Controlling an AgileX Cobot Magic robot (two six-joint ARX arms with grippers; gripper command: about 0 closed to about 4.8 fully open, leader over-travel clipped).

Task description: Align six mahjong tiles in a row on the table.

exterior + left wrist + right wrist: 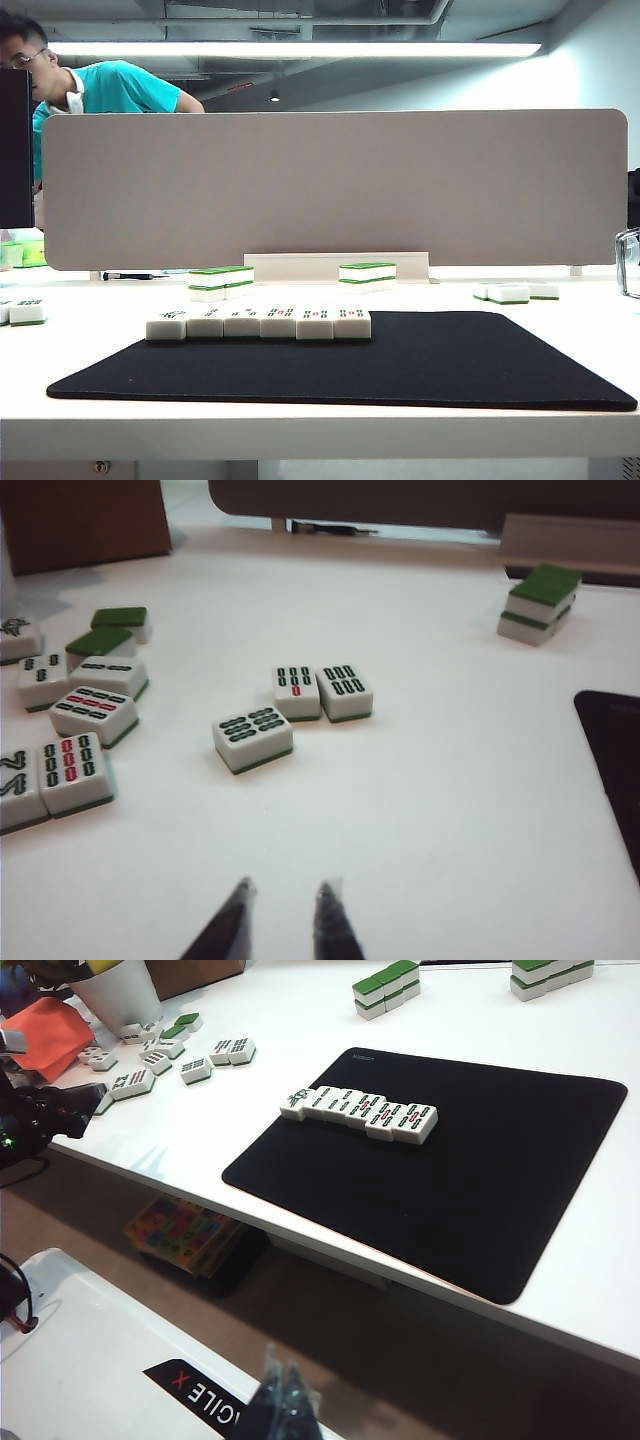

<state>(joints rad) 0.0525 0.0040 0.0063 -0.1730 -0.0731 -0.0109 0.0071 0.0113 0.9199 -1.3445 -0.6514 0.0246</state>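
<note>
The six mahjong tiles (260, 323) lie face up, side by side in a row on the left part of a black mat (400, 365) on the white table (600, 325). In the right wrist view the row (360, 1112) looks slightly stepped at one end. Neither gripper shows in the exterior view. My left gripper (286, 888) hovers over bare table (450, 810), open by a small gap with nothing between its fingers, and three loose tiles (253, 737) lie ahead of it. My right gripper (281, 1372) is shut and empty, off the table's front edge over the robot's white base.
Several loose tiles (70, 720) lie at the table's left. Green-topped tile stacks (221, 281) (367, 272) (515, 292) stand behind the mat. A grey divider (340, 185) closes the back, with a person (100, 88) behind it. A white cup (118, 990) and an orange cloth (45, 1030) sit at the far left.
</note>
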